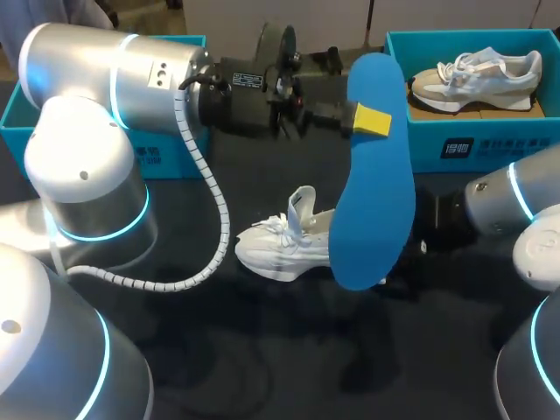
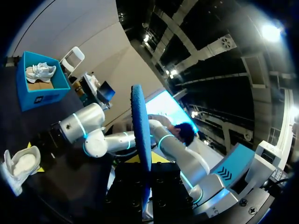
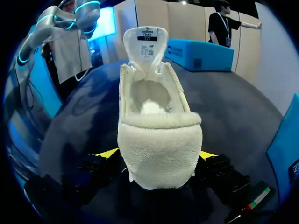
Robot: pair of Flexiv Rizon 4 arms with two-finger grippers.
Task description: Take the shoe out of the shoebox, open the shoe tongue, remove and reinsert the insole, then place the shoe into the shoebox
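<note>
Blue foam insole [image 1: 374, 175] hangs broad end down, clamped near its narrow end by the left fingers [image 1: 372, 121], high above the white fleece-lined shoe [image 1: 284, 249] mid-tabletop [image 1: 262, 367]. The right fingers [image 3: 108, 153] pinch the shoe's heel, opening upward, tongue raised.

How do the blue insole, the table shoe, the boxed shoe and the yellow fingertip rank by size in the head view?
1. blue insole, raised nearer the camera
2. boxed shoe or table shoe: unsure, because the insole hides part of the table shoe
3. yellow fingertip
</note>
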